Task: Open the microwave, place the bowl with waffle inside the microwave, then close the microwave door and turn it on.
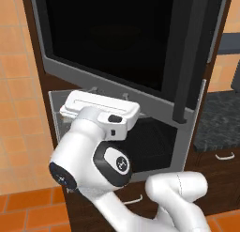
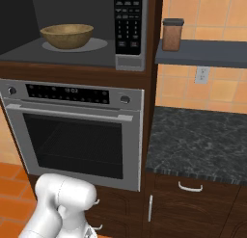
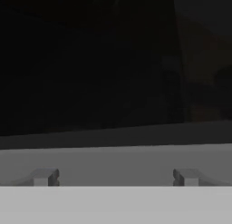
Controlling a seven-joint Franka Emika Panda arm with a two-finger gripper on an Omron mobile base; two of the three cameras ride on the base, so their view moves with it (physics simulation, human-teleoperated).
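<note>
Inside the microwave (image 2: 72, 49): the bowl (image 2: 67, 35) sits at my 12 o'clock, on the cavity floor.
Door (image 1: 117, 43): swung open.
My gripper (image 3: 115, 177): spread wide, empty, facing the door glass.
Risk: I judge a skewed push would slip off the glass.
Around: oven (image 2: 77, 131) at 6 o'clock; jar (image 2: 172, 34) at 3 o'clock, well apart.

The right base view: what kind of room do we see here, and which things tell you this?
Most likely a home kitchen. A built-in microwave stands open with a bowl inside, a silver oven sits right below it, and a dark stone counter over wooden cabinets runs beside them.
</note>
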